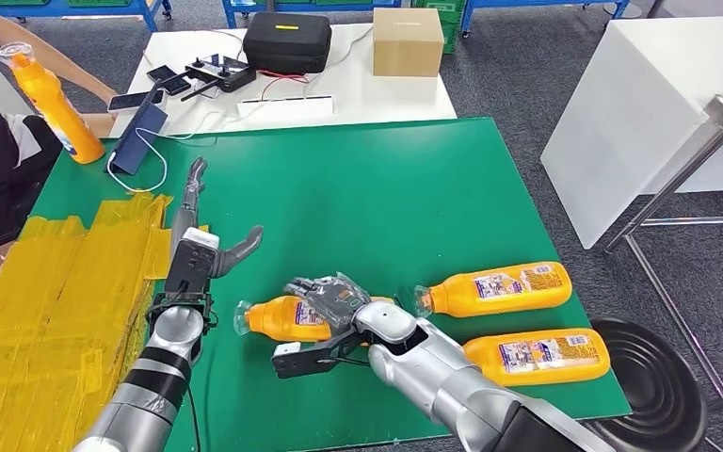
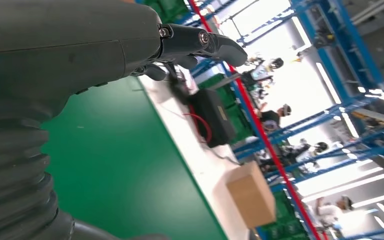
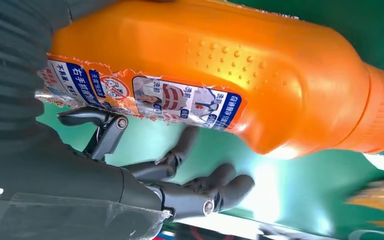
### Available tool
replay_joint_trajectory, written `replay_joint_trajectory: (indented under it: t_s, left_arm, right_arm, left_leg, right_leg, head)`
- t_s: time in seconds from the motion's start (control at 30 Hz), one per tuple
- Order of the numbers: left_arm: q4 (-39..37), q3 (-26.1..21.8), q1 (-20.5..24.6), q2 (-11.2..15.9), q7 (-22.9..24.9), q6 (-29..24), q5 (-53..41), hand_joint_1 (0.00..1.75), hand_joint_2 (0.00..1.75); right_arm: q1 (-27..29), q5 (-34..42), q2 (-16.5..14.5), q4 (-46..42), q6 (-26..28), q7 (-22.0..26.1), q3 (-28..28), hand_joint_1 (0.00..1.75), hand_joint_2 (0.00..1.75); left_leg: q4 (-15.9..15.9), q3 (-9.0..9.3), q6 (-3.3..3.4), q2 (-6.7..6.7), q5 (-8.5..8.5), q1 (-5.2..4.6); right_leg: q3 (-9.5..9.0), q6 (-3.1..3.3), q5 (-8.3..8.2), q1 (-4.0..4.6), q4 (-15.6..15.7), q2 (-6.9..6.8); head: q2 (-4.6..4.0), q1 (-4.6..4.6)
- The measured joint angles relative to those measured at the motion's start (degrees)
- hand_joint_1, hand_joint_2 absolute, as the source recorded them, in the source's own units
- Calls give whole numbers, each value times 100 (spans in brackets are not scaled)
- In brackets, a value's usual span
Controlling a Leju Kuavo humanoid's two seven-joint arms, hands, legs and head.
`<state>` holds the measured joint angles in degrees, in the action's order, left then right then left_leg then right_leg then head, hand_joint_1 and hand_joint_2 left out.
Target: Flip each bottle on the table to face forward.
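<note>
Three orange bottles lie on their sides on the green table [image 1: 414, 188]. One bottle [image 1: 278, 320] lies under my right hand [image 1: 334, 299], which reaches over its body. In the right wrist view this bottle [image 3: 260, 75] shows its torn label, and the fingers [image 3: 205, 192] curve beside it with a strip of green between them and the bottle. Two more bottles [image 1: 499, 288] [image 1: 538, 356] lie to the right with their labels up. My left hand [image 1: 202, 235] hovers to the left with its fingers [image 2: 205, 42] spread and nothing in it.
At the far left a fourth orange bottle [image 1: 56, 99] stands upright by a person. Yellow tape strips [image 1: 56, 301] cover the table's left side. A white table [image 1: 339, 85] behind carries a black case [image 1: 287, 42], a cardboard box [image 1: 408, 40], phones and cables. A black stool [image 1: 659, 386] stands at the right.
</note>
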<state>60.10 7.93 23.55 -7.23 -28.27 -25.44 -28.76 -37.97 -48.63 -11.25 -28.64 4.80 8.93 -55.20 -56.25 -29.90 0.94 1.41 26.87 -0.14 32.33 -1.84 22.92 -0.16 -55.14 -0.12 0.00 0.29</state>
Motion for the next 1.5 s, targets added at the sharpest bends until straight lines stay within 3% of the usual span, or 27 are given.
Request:
replay_joint_trajectory:
  t_s: [0.33, 0.47, 0.7, 1.23, 1.5]
  left_arm:
    - [146, -69, -197, 55, 19, 9, -52, 0, 175]
    - [157, -89, -217, 57, 19, 11, -60, 0, 175]
    - [292, -162, -324, 57, 22, 56, -168, 0, 175]
    - [813, -533, -787, 76, 39, 61, -303, 0, 175]
    - [980, -630, -935, 79, 85, 61, -368, 0, 175]
  right_arm:
    - [9, 9, 141, -122, -8, -162, 50, 0, 175]
    - [21, 6, 148, -140, 8, -174, 52, 0, 0]
    - [211, -3, 230, -388, 161, -229, 215, 0, 0]
    - [1132, -565, 738, -2069, 395, -625, 757, 0, 0]
    - [1386, -888, 892, -2467, 425, -873, 907, 0, 0]
  left_leg:
    - [0, -18, 5, -26, -3, -7]
    - [0, -21, 5, -28, -3, -7]
    - [0, -35, 5, -28, -3, -7]
    - [0, -86, 5, -29, -3, -7]
    - [0, -89, 5, -29, -3, -7]
  right_leg:
    - [9, -2, 1, -6, 1, -13]
    - [12, -2, 1, -6, 1, -13]
    - [25, -2, 1, -5, 0, -13]
    - [75, -2, 1, -6, 0, -14]
    - [78, -2, 1, -6, 0, -14]
  head:
    - [0, 2]
    - [1, 3]
    - [0, 2]
    - [0, 3]
    - [0, 3]
